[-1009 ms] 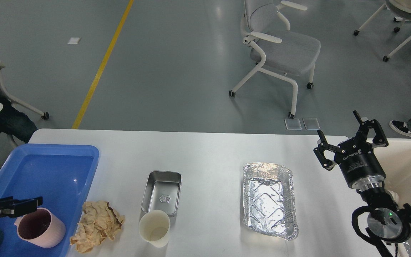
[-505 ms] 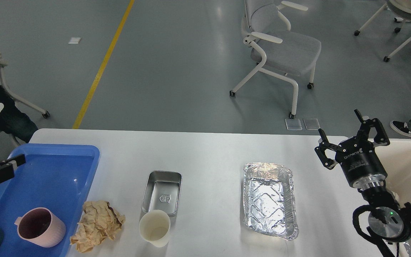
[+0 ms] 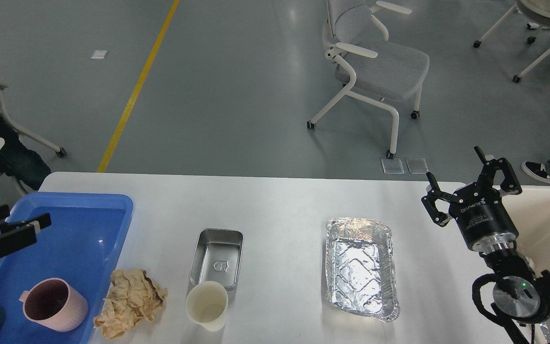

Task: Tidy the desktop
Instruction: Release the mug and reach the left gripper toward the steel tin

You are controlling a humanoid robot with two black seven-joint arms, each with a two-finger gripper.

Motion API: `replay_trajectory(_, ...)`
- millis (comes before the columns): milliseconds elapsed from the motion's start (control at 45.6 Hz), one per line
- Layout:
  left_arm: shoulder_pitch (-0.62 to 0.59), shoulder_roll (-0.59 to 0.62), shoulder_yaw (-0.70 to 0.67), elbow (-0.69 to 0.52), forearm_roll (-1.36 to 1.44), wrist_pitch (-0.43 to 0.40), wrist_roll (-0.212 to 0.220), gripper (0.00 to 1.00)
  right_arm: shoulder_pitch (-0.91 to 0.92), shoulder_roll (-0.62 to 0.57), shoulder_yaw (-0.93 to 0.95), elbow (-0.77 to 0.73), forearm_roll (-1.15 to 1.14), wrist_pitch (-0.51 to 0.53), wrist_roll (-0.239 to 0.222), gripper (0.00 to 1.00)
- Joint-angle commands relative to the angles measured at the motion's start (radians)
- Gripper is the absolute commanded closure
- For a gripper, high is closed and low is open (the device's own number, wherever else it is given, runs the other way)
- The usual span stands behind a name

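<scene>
Head view: The large white rectangular desktop (image 3: 280, 205), smooth, plain and round-cornered, spread below and between both grippers and carried every loose item. The desktop itself looked rigid and fixed, nothing to be lifted; the tidying would probably fall on what lay upon it.

The left gripper (image 3: 23, 224) hovered over the far left part of a blue plastic tray (image 3: 112, 210), its two dark fingers seen side-on, so whether they were spread or pressed together could not be told; it held nothing visible. Nearer the camera than that gripper, a pink ribbed mug (image 3: 54, 304) stood inside the tray.

To the right of the left gripper and nearer the camera lay a crumpled tan paper wad (image 3: 129, 301), just outside the tray wall. It was judged light, soft and easily pinched anywhere on its folds. Further right stood a cream paper cup (image 3: 206, 305), touching or just beside a shallow stainless-steel rectangular dish (image 3: 216, 257). The cup would likely crush under a hard squeeze and was best taken by its rim; the dish looked stiff and slippery, best gripped on a side wall.

The right gripper (image 3: 461, 179) hung with fingers spread wide and empty. To its left, nearer the camera, sat a crinkled aluminium foil tray (image 3: 362, 267), thin and easily dented. A cream-coloured bin (image 3: 549, 224) stood just right of that gripper.
</scene>
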Motion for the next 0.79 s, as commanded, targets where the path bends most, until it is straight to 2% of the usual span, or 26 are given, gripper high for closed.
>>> replay_trajectory(0,-0.020,-0.134,-0.004,0.013,0.001,-0.053,0.136,0.03,-0.002,-0.002,-0.001,-0.001,0.000,0.000,0.000,0.00)
replay_trajectory(66,-0.034,-0.195,-0.001,0.025,0.004,-0.061,0.195,0.03,-0.002,-0.005,-0.001,0.001,0.000,0.000,0.000,0.00)
replay_trajectory(132,-0.072,-0.270,0.001,0.035,0.019,-0.089,0.213,0.03,-0.003,-0.011,-0.001,-0.001,0.000,0.000,0.000,0.00)
replay_trajectory(241,-0.151,-0.396,0.013,0.096,0.024,-0.153,0.218,0.03,-0.005,-0.022,0.002,-0.001,0.000,0.000,0.000,0.00)
replay_trajectory(329,-0.195,-0.479,0.013,0.203,0.034,-0.185,0.216,0.03,-0.006,-0.025,0.004,-0.001,0.000,0.000,0.000,0.00)
replay_trajectory(373,-0.227,-0.563,0.013,0.286,0.034,-0.221,0.206,0.03,-0.009,-0.025,0.004,-0.001,0.000,0.000,0.000,0.00)
replay_trajectory(614,-0.229,-0.708,0.013,0.430,0.033,-0.328,0.193,0.03,-0.019,-0.031,0.010,0.001,0.000,0.000,0.000,0.00)
replay_trajectory(768,-0.221,-0.792,0.015,0.504,0.033,-0.359,0.192,0.03,-0.020,-0.029,0.010,0.001,0.000,0.000,0.000,0.00)
